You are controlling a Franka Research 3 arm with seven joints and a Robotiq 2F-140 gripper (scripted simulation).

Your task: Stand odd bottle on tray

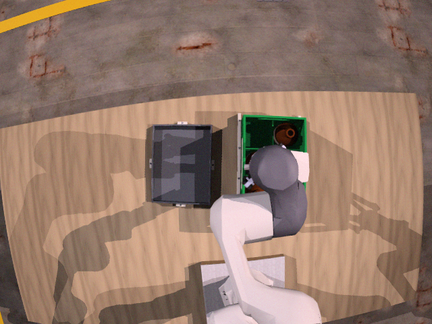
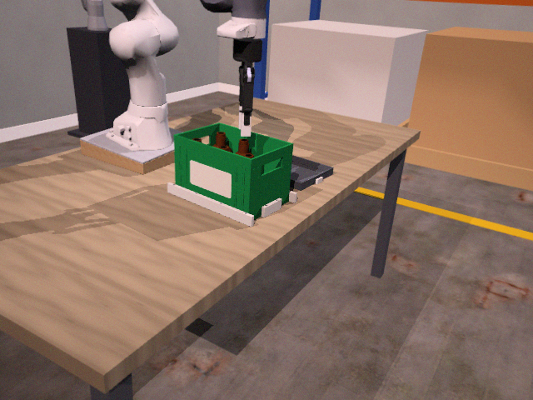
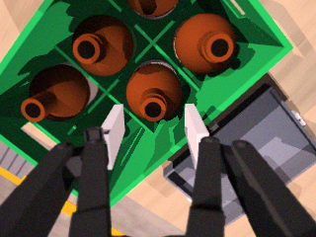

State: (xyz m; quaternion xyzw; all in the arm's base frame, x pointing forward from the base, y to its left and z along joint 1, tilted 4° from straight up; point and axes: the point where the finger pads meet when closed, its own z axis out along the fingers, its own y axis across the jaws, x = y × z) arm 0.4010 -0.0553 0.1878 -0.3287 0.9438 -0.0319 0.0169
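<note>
Wood-grained table (image 1: 104,244) (image 2: 141,275) bears a ribless grey tray (image 1: 181,198) (image 2: 311,178); parted gripper (image 2: 245,124) (image 3: 154,118) grasps nothing.

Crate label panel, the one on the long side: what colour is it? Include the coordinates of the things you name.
Off-white (image 2: 210,178); it shows best in the exterior view.

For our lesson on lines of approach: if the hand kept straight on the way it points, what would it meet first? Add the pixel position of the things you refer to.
Pointing down over the crate (image 1: 305,133) (image 2: 269,185) (image 3: 261,68), the hand (image 2: 245,130) (image 3: 154,118) would probably meet the neck of the nearest brown bottle (image 3: 153,91), passing between its fingers, though depth is unclear.
</note>
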